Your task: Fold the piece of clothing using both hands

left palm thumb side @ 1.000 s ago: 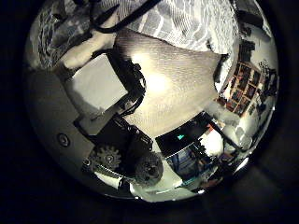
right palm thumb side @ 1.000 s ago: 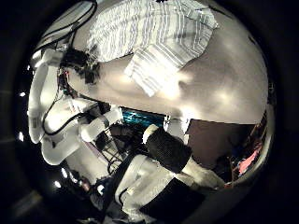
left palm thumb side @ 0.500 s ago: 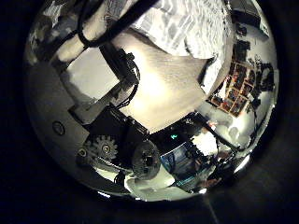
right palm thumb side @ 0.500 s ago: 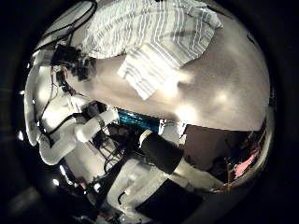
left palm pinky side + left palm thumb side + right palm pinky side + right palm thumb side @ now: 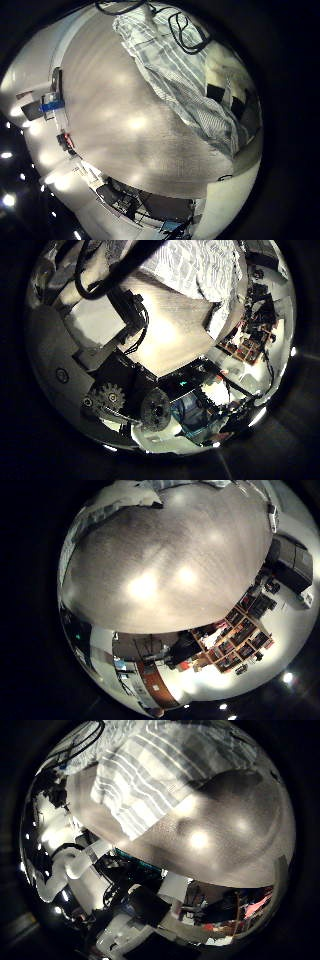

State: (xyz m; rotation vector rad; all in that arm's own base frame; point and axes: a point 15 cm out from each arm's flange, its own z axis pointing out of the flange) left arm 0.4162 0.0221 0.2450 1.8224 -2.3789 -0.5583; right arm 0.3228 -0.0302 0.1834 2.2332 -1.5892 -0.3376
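A pale, glossy table (image 5: 160, 570) shows in each palm view, with shelves and room clutter beyond its edge. A striped garment (image 5: 160, 770) is partly lifted off the table, one folded corner reaching out over the bare surface in the right thumb side view. From the left little finger side, the same striped garment (image 5: 190, 85) runs in a long band across the table (image 5: 110, 130), a dark cable looped above it. The left hand (image 5: 115, 335) shows white and black finger parts and geared wheels close to the camera, above the table (image 5: 180, 335) near the cloth's edge (image 5: 195, 265); they appear relaxed and hold nothing, though the view is cramped. The right hand's fingers are out of sight, so their state cannot be told.
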